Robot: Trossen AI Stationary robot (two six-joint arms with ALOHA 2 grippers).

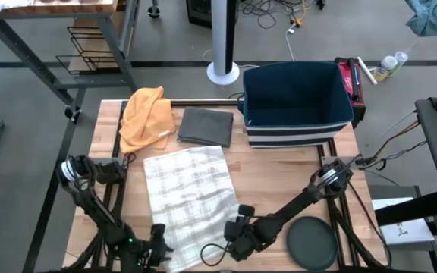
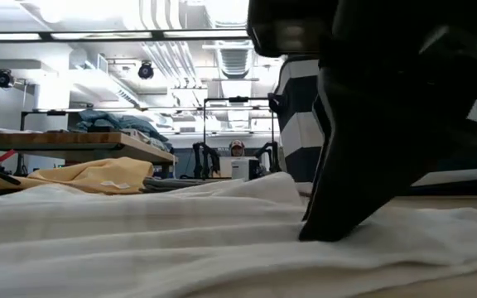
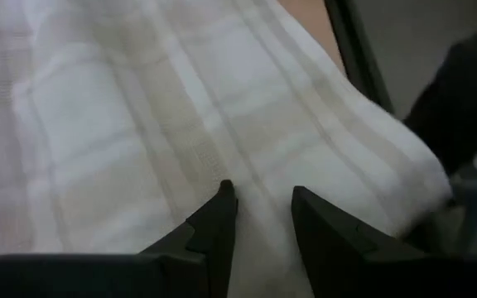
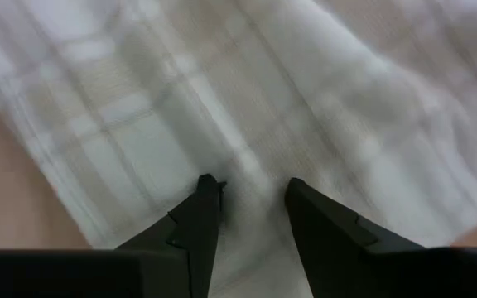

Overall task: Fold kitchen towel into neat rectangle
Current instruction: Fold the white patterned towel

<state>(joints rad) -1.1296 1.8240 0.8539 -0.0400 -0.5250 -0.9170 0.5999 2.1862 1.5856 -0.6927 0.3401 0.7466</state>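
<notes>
I have both claws down at the near edge of the white checked towel, which lies spread flat mid-table. My left claw has its fingers parted with the towel lying smooth beneath them; my right claw stands the same at the near right corner. Beyond the far edge sit a yellow cloth, a grey folded cloth and a blue bin, leaving bare wood on either side.
</notes>
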